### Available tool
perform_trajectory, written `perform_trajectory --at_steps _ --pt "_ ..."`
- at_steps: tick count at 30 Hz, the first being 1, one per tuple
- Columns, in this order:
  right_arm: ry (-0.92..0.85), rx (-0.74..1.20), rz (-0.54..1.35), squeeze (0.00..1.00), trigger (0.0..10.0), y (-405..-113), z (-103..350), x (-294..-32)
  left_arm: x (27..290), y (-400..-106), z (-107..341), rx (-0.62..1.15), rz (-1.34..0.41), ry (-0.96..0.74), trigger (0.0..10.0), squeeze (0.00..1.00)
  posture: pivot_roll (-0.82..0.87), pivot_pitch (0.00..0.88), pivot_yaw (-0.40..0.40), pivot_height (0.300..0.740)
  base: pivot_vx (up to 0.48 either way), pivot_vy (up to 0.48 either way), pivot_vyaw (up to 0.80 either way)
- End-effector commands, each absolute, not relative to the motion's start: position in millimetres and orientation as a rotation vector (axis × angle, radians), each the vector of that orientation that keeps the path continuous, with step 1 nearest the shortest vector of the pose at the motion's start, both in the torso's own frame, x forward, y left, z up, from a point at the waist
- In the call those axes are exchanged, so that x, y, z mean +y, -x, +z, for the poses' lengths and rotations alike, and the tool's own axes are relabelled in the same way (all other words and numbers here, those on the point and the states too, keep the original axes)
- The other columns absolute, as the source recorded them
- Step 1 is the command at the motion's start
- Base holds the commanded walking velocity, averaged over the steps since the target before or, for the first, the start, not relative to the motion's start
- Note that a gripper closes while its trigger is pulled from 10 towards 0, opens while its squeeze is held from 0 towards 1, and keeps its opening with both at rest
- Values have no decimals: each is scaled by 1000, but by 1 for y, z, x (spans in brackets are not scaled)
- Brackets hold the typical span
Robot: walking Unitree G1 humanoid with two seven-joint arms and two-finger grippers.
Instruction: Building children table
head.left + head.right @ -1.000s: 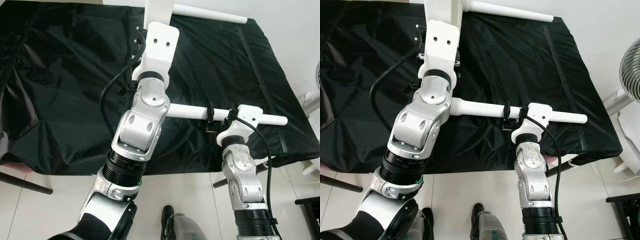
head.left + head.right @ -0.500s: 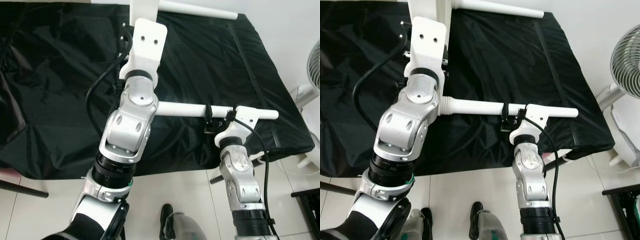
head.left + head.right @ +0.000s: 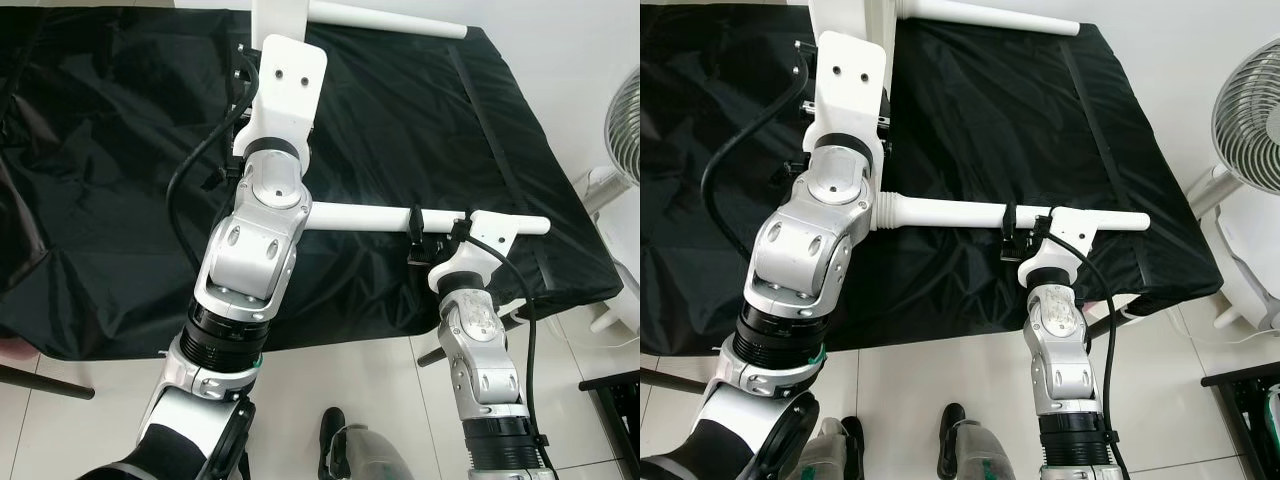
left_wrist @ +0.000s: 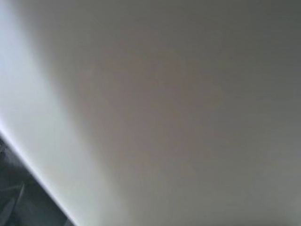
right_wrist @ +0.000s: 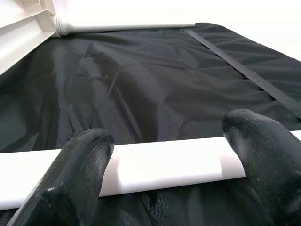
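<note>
A robot stands at a table draped in black cloth (image 3: 120, 200). Its right gripper (image 5: 164, 160) is open at a white table leg (image 3: 370, 216), which is level just above the cloth. The left gripper (image 3: 285, 90) is raised against the white tabletop piece (image 3: 275, 12) at the far edge; its fingers are hidden, so their state cannot be told. Over the last second the view has swung right, revealing a fan (image 3: 1252, 125), while both arms keep their poses.
</note>
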State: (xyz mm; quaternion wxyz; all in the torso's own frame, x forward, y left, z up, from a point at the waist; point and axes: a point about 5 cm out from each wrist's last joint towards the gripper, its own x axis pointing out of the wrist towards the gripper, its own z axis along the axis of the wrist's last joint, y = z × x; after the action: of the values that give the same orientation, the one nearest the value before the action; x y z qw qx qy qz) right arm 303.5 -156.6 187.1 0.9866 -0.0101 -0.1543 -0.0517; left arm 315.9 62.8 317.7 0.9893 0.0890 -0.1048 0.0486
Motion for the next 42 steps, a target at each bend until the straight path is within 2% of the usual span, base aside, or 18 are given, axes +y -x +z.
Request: perform_trajectory --at_steps 1,2,3,4,9,10,23,24,26,27,28,35,36,37,38,39,42 --pt "28 -299 -116 0 10000 -302 182 -159 90 -323 309 -149 264 -194 10000 0 180 209 -39 740 0 0 0" --pt "29 -299 -118 0 10000 -302 182 -160 88 -323 307 -146 246 -186 10000 125 174 207 -36 740 0 0 0" --pt "29 -299 -118 0 10000 -302 182 -160 88 -323 307 -146 246 -186 10000 125 174 207 -36 740 0 0 0" --pt "30 -299 -120 0 10000 -301 182 -160 86 -323 306 -142 230 -178 10000 1000 174 207 -36 740 0 0 0" --pt "31 -301 -127 0 10000 -301 182 -161 83 -324 304 -136 215 -180 10000 1000 174 207 -36 740 0 0 0" --pt "31 -301 -131 0 10000 -300 182 -162 81 -324 304 -135 195 -178 10000 0 165 207 -29 740 0 0 0" --pt "39 -303 -148 0 10000 -300 182 -166 73 -326 307 -164 157 -186 10000 0 157 215 -24 740 0 0 0" --pt "38 -303 -149 0 10000 -300 182 -166 72 -325 307 -171 159 -185 7725 0 157 215 -24 740 0 0 0" --pt "38 -303 -150 0 10000 -300 182 -166 72 -325 307 -176 160 -184 7725 0 157 215 -24 740 0 0 0" --pt "38 -303 -151 0 10000 -300 182 -166 72 -325 308 -177 161 -184 1294 0 156 218 -20 740 0 0 0" --pt "39 -302 -153 0 10000 -300 181 -166 71 -324 308 -188 150 -182 0 0 156 218 -20 740 0 0 0" --pt "40 -301 -158 0 10000 -300 181 -166 62 -322 308 -206 75 -171 0 0 155 224 -15 740 0 0 0" --pt "41 -301 -159 0 10000 -300 182 -166 61 -322 308 -206 62 -170 1216 0 155 224 -15 740 0 0 0" --pt "41 -301 -159 0 10000 -300 182 -166 61 -322 308 -206 62 -170 1216 0 155 224 -15 740 0 0 0" --pt "43 -302 -159 0 10000 -300 182 -166 58 -322 308 -214 37 -166 3686 0 154 225 -13 740 0 0 0" --pt "44 -302 -161 0 10000 -300 182 -167 56 -320 309 -227 11 -164 10000 0 154 228 -13 740 0 0 0" --pt "43 -304 -162 0 10000 -301 182 -167 54 -316 309 -239 -23 -161 10000 0 153 231 -10 740 0 0 0"
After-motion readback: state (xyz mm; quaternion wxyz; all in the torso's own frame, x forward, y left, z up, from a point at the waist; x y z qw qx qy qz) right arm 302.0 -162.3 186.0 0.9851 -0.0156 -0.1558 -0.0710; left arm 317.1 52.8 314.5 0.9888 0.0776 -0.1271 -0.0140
